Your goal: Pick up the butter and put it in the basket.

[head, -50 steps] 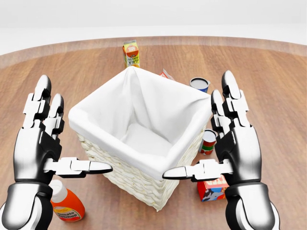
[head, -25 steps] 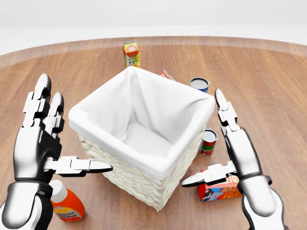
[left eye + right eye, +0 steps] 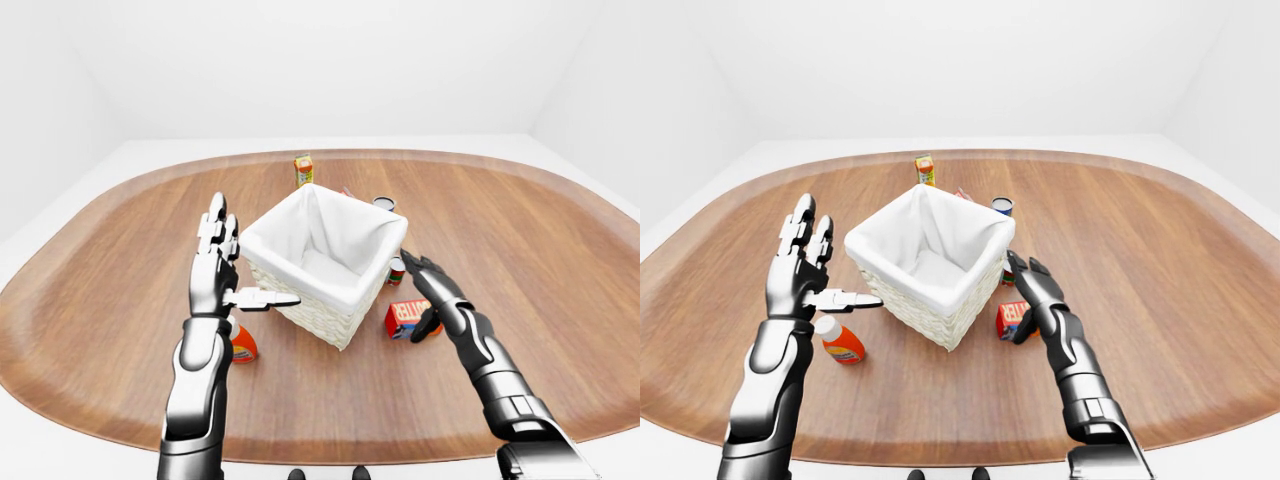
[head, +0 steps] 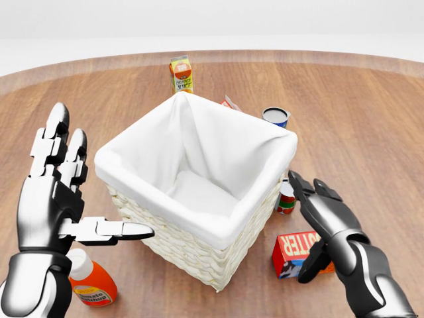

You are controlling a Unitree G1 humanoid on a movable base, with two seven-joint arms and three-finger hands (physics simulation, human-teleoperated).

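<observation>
Where the oval wooden table [image 3: 120, 300] fills the views, a square wicker basket [image 4: 192, 248] is seen at its centre, lined with white cloth and holding nothing visible. At the head view's lower right, just beside the basket, the butter [image 4: 296, 250] is laid flat: a red rectangular box, its long axis running left to right, printed face up. The right hand [image 4: 324, 225] is reached over the box's right end, fingers spread wide, thumb down beside it. The left hand [image 4: 56, 199] is held upright left of the basket, fingers wide. An orange bottle [image 4: 91, 278] is standing below it. A juice carton [image 4: 181, 73] and two cans [image 4: 275, 116] [image 4: 287, 197] are placed around the basket.
</observation>
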